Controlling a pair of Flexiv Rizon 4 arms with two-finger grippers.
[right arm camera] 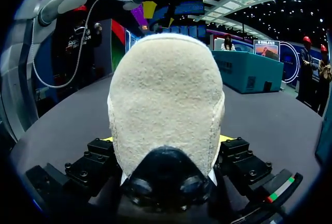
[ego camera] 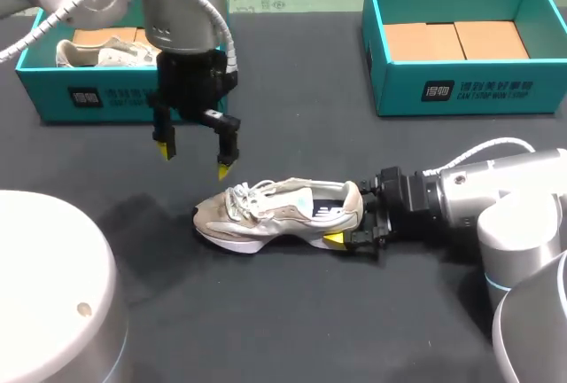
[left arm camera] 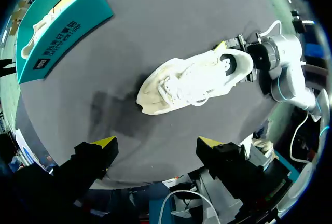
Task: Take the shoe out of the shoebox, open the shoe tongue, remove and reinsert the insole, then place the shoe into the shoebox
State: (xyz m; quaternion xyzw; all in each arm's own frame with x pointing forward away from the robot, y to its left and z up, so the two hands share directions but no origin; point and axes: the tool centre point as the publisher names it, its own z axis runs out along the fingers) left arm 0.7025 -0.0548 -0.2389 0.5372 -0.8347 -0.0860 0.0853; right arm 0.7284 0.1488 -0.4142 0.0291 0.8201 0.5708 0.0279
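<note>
Surface (ego camera: 292,312), dark, carries two teal boxes at its far edge: left shoebox (ego camera: 106,99) holds a pale second shoe (ego camera: 97,53), right shoebox (ego camera: 461,90) only cardboard (ego camera: 456,40). Beige shoe (ego camera: 266,214) stands on its sole mid-surface, heel clamped between right tool (ego camera: 353,216) fingers; left tool (ego camera: 195,160) hangs above its toe end, fingers apart.

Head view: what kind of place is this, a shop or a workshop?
Most likely a robot test bench, not a shop: the right gripper holds a sneaker by the heel on a dark table, the left gripper hangs open above it, and a teal shoebox stands behind.
</note>
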